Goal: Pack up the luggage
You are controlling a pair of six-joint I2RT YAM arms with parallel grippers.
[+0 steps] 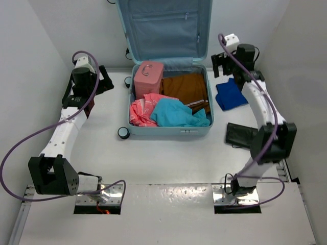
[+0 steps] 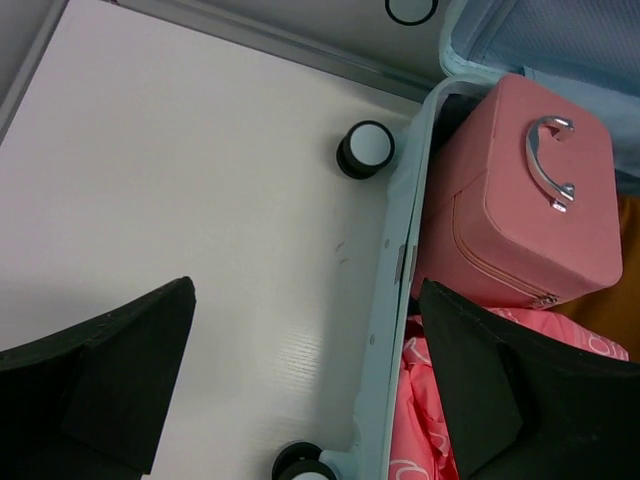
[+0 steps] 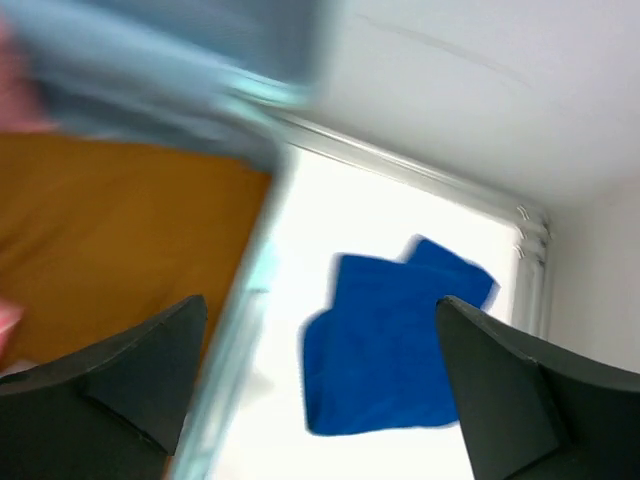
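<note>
Nearest, on the right of the counter [image 1: 168,158], lies a flat black item [image 1: 239,135], perhaps a pouch, not yet packed. Beyond it the luggage [image 1: 168,131] lies open mid-counter, its lid [image 1: 163,25] upright at the far wall. Inside, a teal garment [image 1: 179,113] and a coral-pink garment [image 1: 143,109] fill the near half. A brown garment [image 1: 186,88] and a pink vanity case [image 1: 148,75] fill the far half. Just right of the shell, a blue folded cloth [image 1: 231,95] lies on the counter. The right claw [image 3: 322,305] hangs over that cloth, spread wide and empty, though its wrist view is blurred. The left claw [image 2: 305,300], equally wide and empty, hangs over the bare counter left of the luggage. I judge the step in hand is fetching the blue folded cloth: the right claw needs to descend, pinch it, and carry it leftward over the rim.
</note>
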